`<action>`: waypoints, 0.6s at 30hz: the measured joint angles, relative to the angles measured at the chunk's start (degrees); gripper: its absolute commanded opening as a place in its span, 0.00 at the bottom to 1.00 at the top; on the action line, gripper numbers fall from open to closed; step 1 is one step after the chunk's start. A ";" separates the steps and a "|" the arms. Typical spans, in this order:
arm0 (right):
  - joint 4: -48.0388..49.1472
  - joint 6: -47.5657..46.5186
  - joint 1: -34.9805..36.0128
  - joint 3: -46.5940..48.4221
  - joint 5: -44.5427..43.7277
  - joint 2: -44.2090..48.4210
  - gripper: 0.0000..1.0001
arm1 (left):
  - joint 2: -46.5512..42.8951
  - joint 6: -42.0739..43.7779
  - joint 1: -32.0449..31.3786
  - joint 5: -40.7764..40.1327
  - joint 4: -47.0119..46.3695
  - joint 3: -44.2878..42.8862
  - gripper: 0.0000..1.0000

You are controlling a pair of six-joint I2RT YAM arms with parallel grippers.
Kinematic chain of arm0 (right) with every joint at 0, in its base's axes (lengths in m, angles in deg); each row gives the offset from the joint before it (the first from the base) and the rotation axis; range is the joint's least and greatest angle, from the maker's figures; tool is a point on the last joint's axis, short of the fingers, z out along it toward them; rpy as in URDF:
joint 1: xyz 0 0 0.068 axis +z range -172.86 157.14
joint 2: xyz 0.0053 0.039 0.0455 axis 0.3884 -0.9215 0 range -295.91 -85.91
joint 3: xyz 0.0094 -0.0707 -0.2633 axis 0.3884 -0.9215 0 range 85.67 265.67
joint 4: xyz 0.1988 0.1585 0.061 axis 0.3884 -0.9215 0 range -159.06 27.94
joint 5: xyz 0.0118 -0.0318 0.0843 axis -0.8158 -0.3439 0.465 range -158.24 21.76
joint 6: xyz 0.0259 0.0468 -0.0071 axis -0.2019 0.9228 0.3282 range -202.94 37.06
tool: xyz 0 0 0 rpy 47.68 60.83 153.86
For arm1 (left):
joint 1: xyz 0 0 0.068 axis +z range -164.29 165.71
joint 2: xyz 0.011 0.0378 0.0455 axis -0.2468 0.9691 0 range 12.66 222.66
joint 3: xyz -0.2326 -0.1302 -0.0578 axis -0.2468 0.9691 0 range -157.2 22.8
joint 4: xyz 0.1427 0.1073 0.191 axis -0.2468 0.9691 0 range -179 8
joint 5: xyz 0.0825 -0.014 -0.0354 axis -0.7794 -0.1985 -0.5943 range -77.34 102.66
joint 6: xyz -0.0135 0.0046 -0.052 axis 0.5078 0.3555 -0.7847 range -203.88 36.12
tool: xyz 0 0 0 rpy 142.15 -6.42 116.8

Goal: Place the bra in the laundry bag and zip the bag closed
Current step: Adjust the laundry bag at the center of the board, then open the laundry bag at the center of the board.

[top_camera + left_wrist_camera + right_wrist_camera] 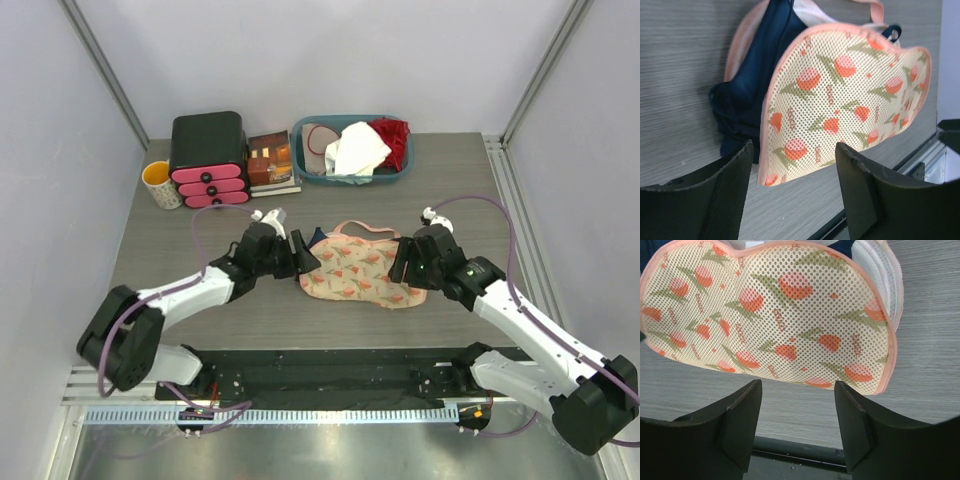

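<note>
Wide and empty, my left gripper point(794, 150) sits at one end of the laundry bag point(362, 268) and my right gripper point(797, 390) at the other. The bag's long axis runs side to side, just nearward of the worktop's point(330, 325) middle. The soft navy bra point(750, 90) bulges from the gaping floral mesh shell at the left end, nearer my left gripper.

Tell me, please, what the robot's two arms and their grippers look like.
Both the left arm and the right arm have white links between bulky black joint housings. A thin purple cable loops along each one. The left gripper and the right gripper are matte black, each with two broad, wedge-shaped fingers whose inner faces look finely textured.
</note>
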 measured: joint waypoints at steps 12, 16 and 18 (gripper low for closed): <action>-0.22 7.19 0.09 -1.31 -12.35 -2.32 0.57 | -3.13 1.53 10.80 -7.63 9.22 -4.26 0.15; -1.55 11.34 -2.78 -1.20 -19.37 -2.64 0.56 | 3.74 0.92 12.33 -6.38 9.66 -7.15 0.12; -1.31 11.74 -6.43 -1.01 -19.82 -3.32 0.55 | 6.27 0.50 12.31 -5.53 9.60 -8.02 0.13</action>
